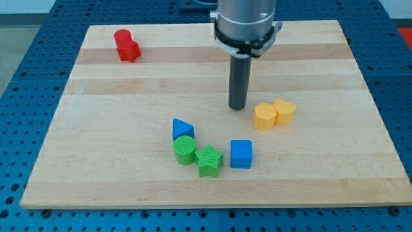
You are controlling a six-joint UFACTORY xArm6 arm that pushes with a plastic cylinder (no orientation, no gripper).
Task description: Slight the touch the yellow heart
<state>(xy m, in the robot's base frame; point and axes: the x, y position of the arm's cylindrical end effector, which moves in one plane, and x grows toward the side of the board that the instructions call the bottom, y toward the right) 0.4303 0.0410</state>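
Note:
My tip (237,107) rests on the board just right of the middle. Two yellow blocks touch each other to its right. The nearer one (264,116) looks like a hexagon and sits a short gap from my tip, down and to the right. The farther one looks like the yellow heart (285,111); it lies beyond the first yellow block, apart from my tip.
A blue triangle (182,128), a green cylinder (185,149), a green star (209,160) and a blue cube (241,154) cluster below my tip. Two red blocks (127,46) sit together at the view's top left. The wooden board (96,161) lies on a blue table.

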